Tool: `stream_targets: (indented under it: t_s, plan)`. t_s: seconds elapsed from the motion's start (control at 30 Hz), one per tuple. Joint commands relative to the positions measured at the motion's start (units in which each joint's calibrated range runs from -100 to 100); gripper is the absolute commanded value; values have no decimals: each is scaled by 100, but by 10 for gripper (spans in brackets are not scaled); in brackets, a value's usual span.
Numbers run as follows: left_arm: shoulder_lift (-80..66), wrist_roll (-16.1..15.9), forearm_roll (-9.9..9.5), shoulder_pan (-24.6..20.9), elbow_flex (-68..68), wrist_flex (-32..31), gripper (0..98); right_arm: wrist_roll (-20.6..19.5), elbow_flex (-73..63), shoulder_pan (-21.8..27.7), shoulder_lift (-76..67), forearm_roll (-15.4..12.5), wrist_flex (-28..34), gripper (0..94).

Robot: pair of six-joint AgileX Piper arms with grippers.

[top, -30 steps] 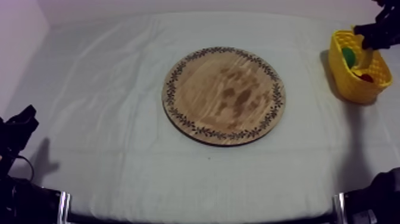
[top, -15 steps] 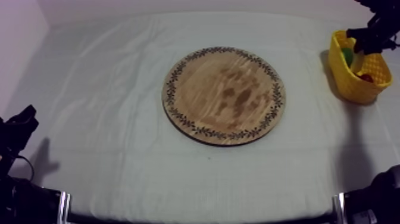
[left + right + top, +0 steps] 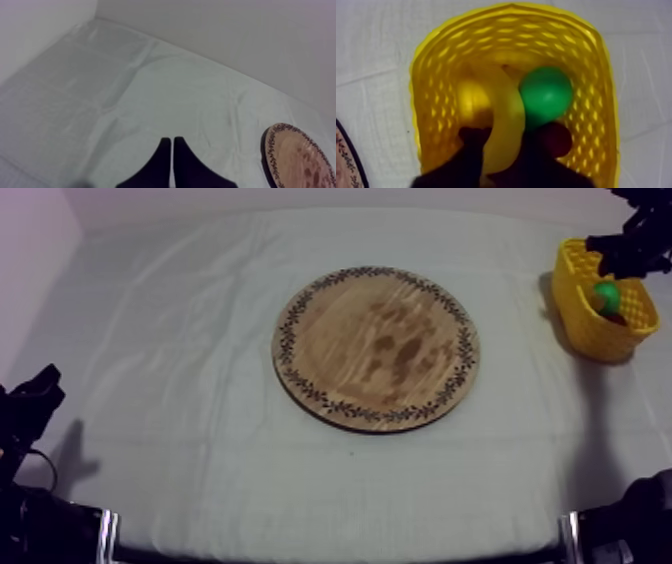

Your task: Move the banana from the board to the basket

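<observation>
Where the yellow basket (image 3: pixel 434 105) stands at the right edge of the table, the right gripper (image 3: pixel 503 135) hangs over its open mouth; its two black fingers (image 3: pixel 470 150) stand one at each side of the banana (image 3: pixel 508 107) and are still closing, so the gripper is not yet clenched on the fruit. The banana is inside the basket, below the rim, its curved length running away from the fingers toward the far wall; a round green fruit (image 3: pixel 546 95) lies just beside it and touches its outer curve; a small red fruit (image 3: pixel 559 141) sits under the green one, next to one of the fingers, dark and partly hidden. From above, the right gripper (image 3: pixel 622 256) is over the far part of the basket (image 3: pixel 585 323), and the green fruit (image 3: pixel 605 293) shows inside.

The round wooden board (image 3: pixel 377 348) with its patterned rim lies flat at the middle of the grey-white cloth (image 3: pixel 180 338), well apart from the basket; its edge (image 3: pixel 295 160) also shows beside the left arm's fingers. The left gripper (image 3: pixel 172 145) rests low at the left side (image 3: pixel 40 383); its fingers lie together as a narrow wedge with nothing between them, over the cloth.
</observation>
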Motion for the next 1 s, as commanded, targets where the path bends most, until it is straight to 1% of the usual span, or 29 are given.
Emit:
stream_targets:
  t_s: [0.0, 0.13, 0.27, 0.37, 0.47, 0.6, 0.73, 0.83, 0.97]
  plan:
    - [3, 0, 2, 1, 4, -1, 1, 13, 488, 23, -515, -60, -189, 66]
    - [3, 0, 2, 1, 4, -1, 1, 56, 1530, -4, -1509, -177, -613, 21]
    - [3, 0, 2, 1, 4, -1, 1, -65, 2781, -170, -2670, -169, -1029, 11]
    - [3, 0, 2, 1, 4, -1, 1, -4, 3592, -319, -3564, -292, -1152, 8]
    - [3, 0, 2, 1, 4, -1, 1, 174, 4205, -483, -4405, -505, -1105, 8]
    - [3, 0, 2, 1, 4, -1, 1, 372, 4875, -669, -5437, -688, -1004, 7]
    - [3, 0, 2, 1, 4, -1, 1, 643, 5391, -809, -6438, -921, -759, 7]
    - [3, 0, 2, 1, 4, -1, 1, 723, 5766, -980, -7280, -985, -547, 7]
    - [3, 0, 2, 1, 4, -1, 1, 647, 6223, -1255, -8451, -886, -234, 7]
